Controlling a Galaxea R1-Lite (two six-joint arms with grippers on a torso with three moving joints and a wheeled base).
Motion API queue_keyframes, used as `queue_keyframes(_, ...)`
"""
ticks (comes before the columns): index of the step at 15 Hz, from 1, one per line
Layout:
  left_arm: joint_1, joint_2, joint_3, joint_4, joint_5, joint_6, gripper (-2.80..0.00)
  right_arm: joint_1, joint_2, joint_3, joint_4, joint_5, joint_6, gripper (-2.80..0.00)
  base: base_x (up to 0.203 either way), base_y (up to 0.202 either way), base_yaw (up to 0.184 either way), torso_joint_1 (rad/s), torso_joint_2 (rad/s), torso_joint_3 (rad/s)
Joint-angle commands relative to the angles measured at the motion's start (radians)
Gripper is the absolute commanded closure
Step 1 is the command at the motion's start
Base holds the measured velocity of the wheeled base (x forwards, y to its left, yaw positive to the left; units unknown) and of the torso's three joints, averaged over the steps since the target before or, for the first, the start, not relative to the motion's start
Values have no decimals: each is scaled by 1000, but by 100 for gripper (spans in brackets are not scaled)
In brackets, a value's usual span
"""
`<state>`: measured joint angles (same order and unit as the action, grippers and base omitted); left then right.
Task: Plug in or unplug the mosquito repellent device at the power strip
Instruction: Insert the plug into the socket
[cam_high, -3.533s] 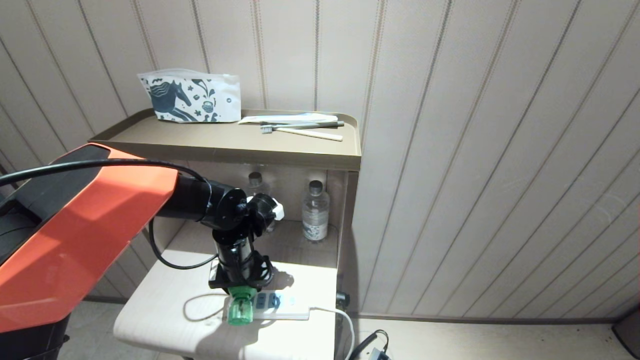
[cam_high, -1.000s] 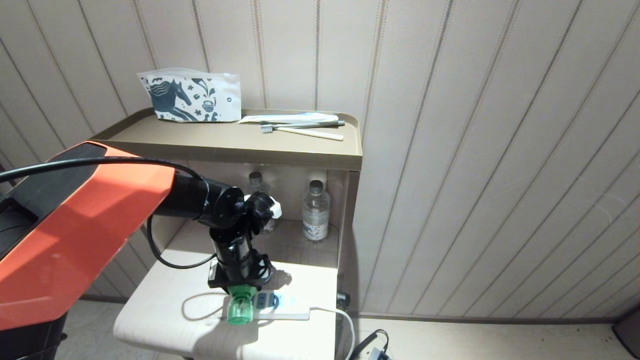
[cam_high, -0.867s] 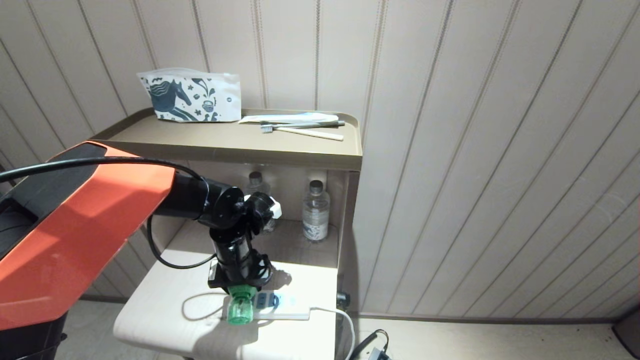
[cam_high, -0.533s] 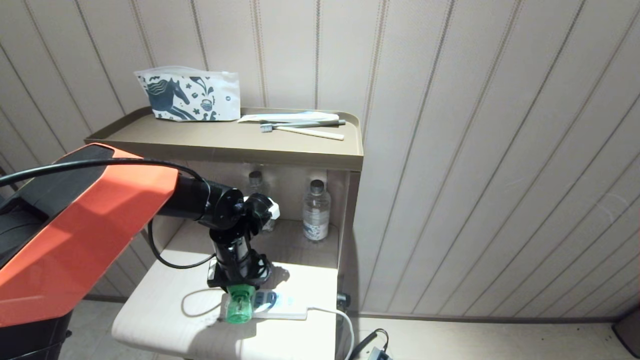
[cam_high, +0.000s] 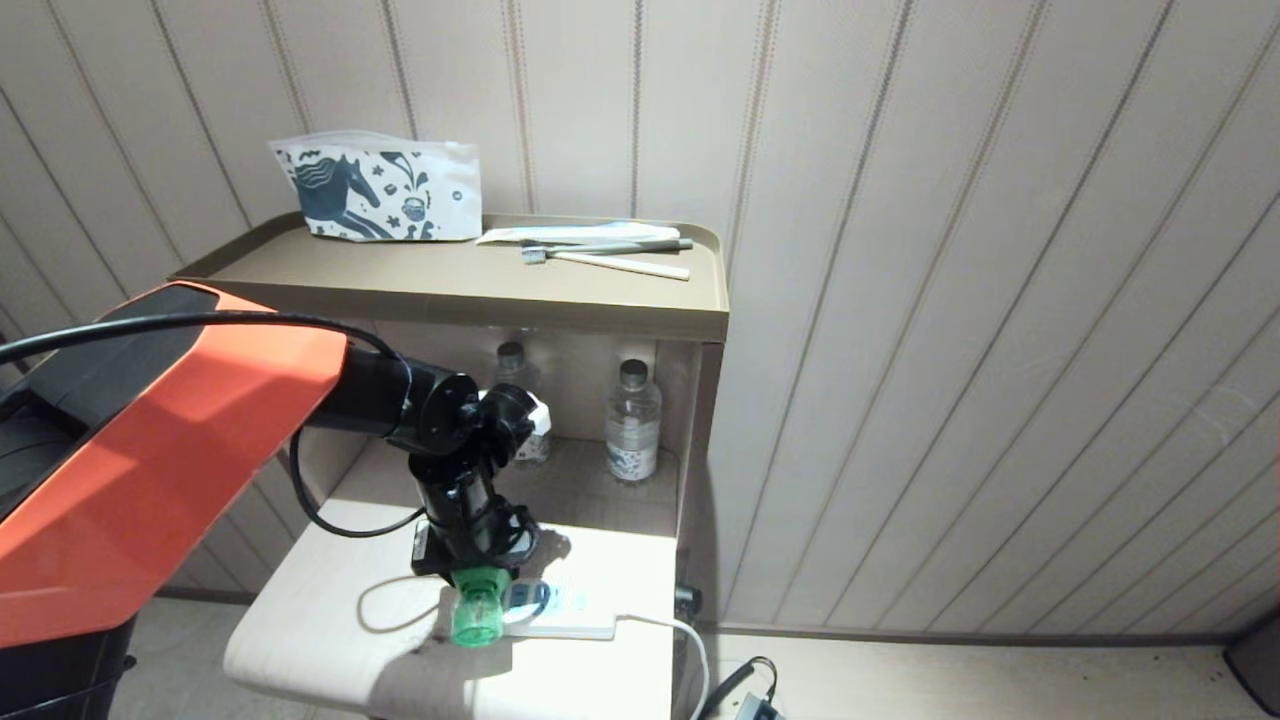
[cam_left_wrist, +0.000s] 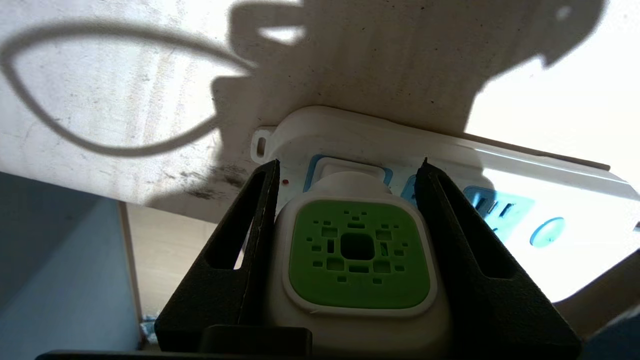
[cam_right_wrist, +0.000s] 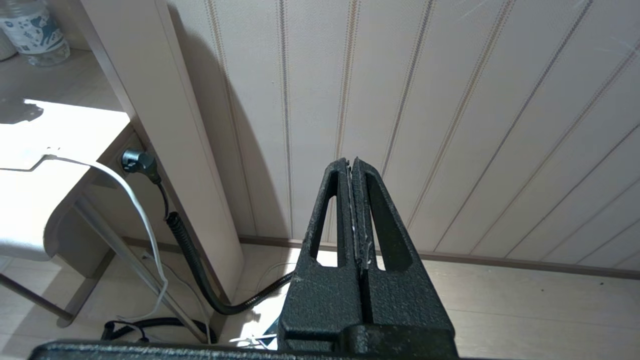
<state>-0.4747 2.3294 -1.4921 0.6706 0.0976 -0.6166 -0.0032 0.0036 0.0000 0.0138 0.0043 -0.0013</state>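
Presently the left claw is clamped across the white-and-green head of the mosquito repellent device, one black finger flat against each side. The device sits at the end socket of the power strip, which lies on the pale surface near its front edge. In the head view the green bottle points toward the camera.

Whether the pins are fully seated cannot be told; the head hides the socket face in the left wrist view.

Handling notes, by judgement:
- The head is rigid plastic with smooth flat sides. It is the correct place to grip.
- Do not grip the bottle. It is thin-walled, holds liquid and may twist at its neck.
- The device appears light. Resistance will probably come from the socket, not from weight.
- The strip is light and unsecured, so it may lift or slide with the device. Move straight along the pin axis, without rocking.

The right claw is pressed closed and empty, parked beside the wall panelling, well apart from the surface.
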Motion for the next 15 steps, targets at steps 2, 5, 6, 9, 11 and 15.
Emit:
queue_keyframes(2,3,-50,50,-56,-14,-3,0,0,-1,0,0,0,0,0,0,0,0,0,0,0)
queue_keyframes(5,1,-81,79,-97,-10,-2,0,0,-1,0,0,0,0,0,0,0,0,0,0,0)
queue_keyframes(6,0,-85,83,-99,-11,-2,0,0,-1,0,0,0,0,0,0,0,0,0,0,0)
queue_keyframes(9,-1,-136,111,-103,-13,-1,0,0,-1,0,0,0,0,0,0,0,0,0,0,0)
queue_keyframes(11,-1,-139,108,-103,-12,1,-280,0,-1,0,0,0,0,0,0,0,0,0,0,0)
queue_keyframes(15,-8,-190,110,-102,-9,4,-280,0,-1,0,0,0,0,0,0,0,0,0,0,0)
